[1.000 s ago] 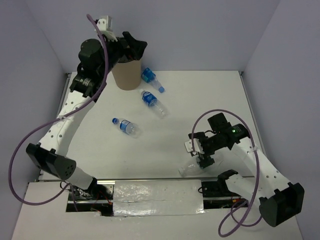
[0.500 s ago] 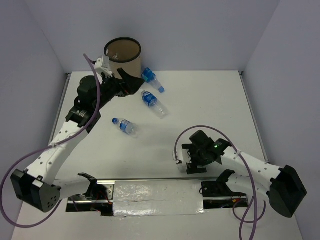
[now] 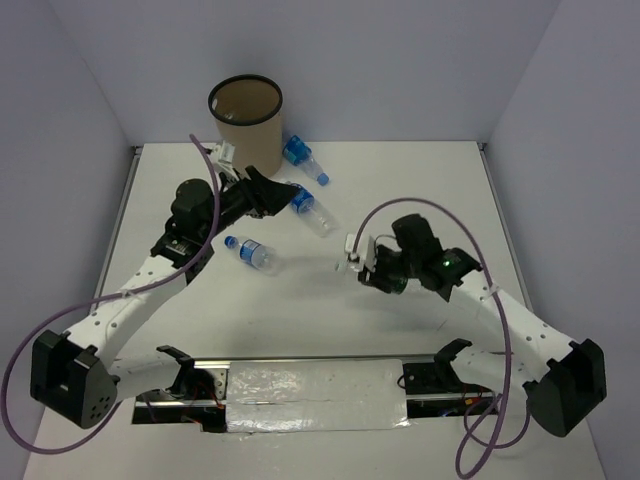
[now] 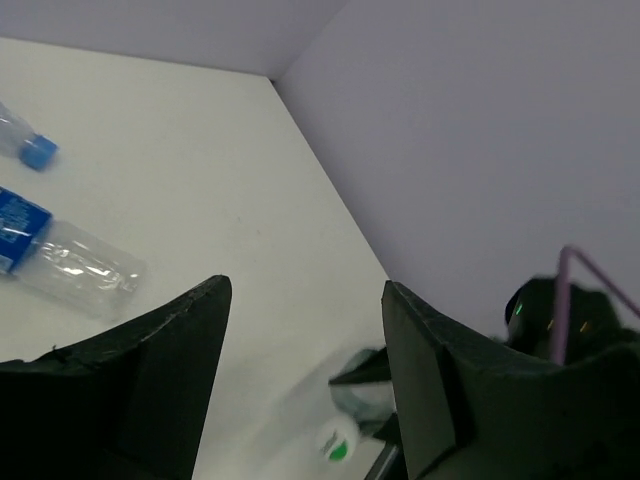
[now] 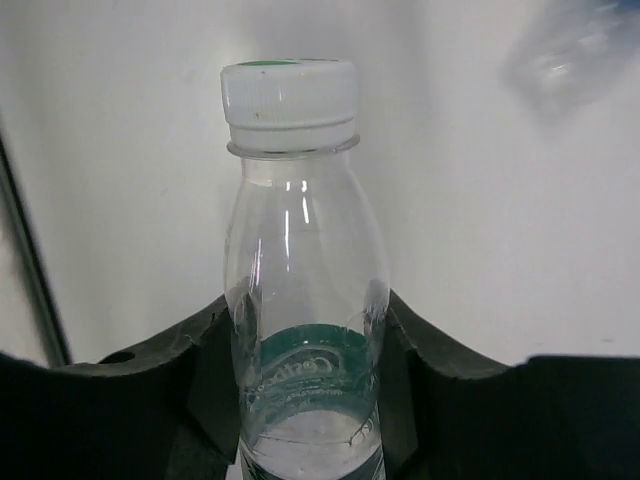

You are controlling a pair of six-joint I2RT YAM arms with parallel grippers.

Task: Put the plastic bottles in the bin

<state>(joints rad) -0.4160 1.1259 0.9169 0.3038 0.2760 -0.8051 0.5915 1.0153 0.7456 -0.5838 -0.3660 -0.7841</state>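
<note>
Well clear of table (image 3: 430, 190) edges, right jaws clench the green-label bottle (image 5: 303, 300); left jaws gape

Glossy plastic bottle (image 5: 305, 300), matt, perhaps cardboard bin (image 3: 255, 150)

Left gripper (image 3: 272, 193) withdrawn from over bin (image 3: 250, 140) and lowered, right gripper (image 3: 372, 268) carried green-label bottle (image 5: 305, 250) from near edge toward centre

Tan bin (image 3: 246, 125) upright, three blue-labelled bottles (image 3: 250, 252) lying nearby (clear plastic), green-label bottle (image 5: 300, 250) in right pincer (image 5: 305, 335)
</note>
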